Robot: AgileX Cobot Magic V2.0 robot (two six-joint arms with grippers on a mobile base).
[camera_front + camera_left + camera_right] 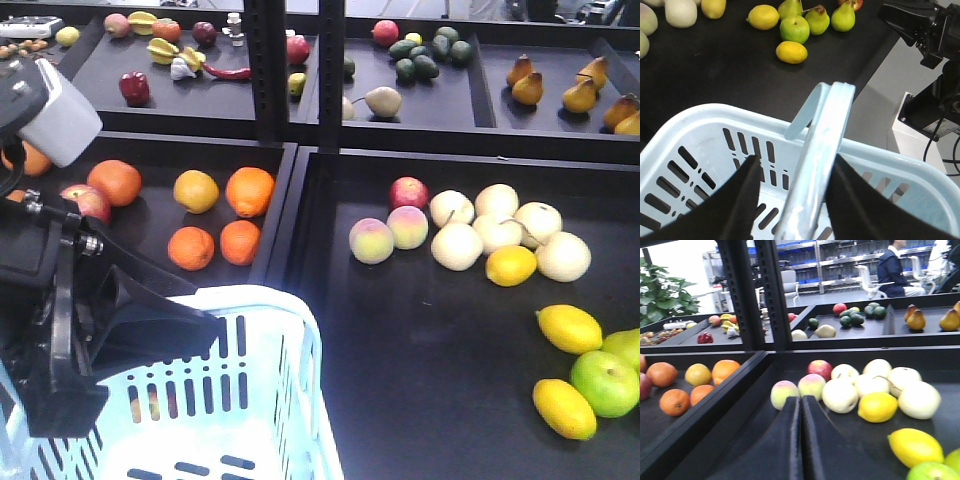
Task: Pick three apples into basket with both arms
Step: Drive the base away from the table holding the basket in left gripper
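Note:
The pale blue basket (260, 330) fills the lower left of the front view. My left gripper (792, 167) is closing on its raised loop handle (822, 145); the right finger touches the handle and a gap shows on the left. The part of the basket floor that shows is empty. One red apple (408, 192) lies in the right tray behind two peaches, and another apple (85, 203) lies among the oranges in the left tray. My right gripper (801, 399) is shut on nothing, low at the near edge of the right tray, tips well short of the peaches (797, 390) and the red apple (820, 369).
Oranges (215, 215) fill the left tray. Pale round fruit (495, 235), lemons (567, 330) and green apples (605, 382) lie in the right tray. A black divider wall (290, 210) separates the trays. An upper shelf holds mixed fruit. Black upright posts (300, 70) stand between.

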